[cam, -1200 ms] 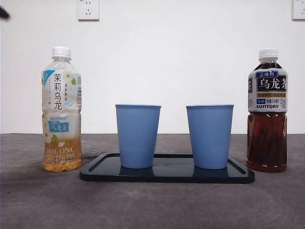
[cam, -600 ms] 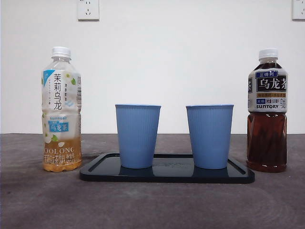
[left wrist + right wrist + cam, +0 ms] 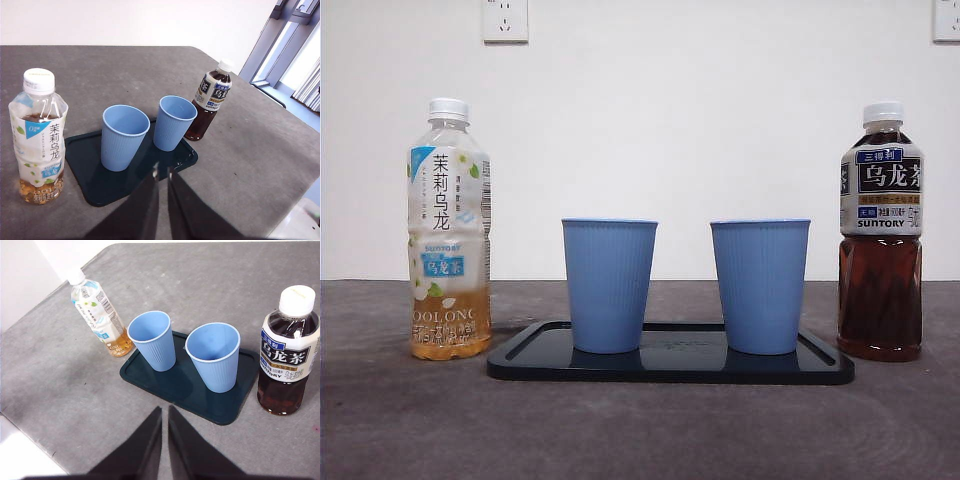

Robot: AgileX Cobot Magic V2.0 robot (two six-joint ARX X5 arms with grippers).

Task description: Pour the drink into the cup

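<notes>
Two empty blue cups stand upright on a dark tray: the left cup and the right cup. A pale jasmine oolong bottle, capped and mostly full, stands left of the tray. A dark oolong bottle, capped and mostly full, stands right of it. My left gripper is shut and empty, held above the table short of the tray. My right gripper is shut and empty, also above the table, short of the tray. Neither shows in the front view.
A white wall with two sockets stands behind the grey table. In the left wrist view the table's edge runs near the dark bottle. In the right wrist view an edge lies near the pale bottle.
A black tip at the top left corner of the front view one second ago has gone out of view. The bottles, cups and tray have not moved.
</notes>
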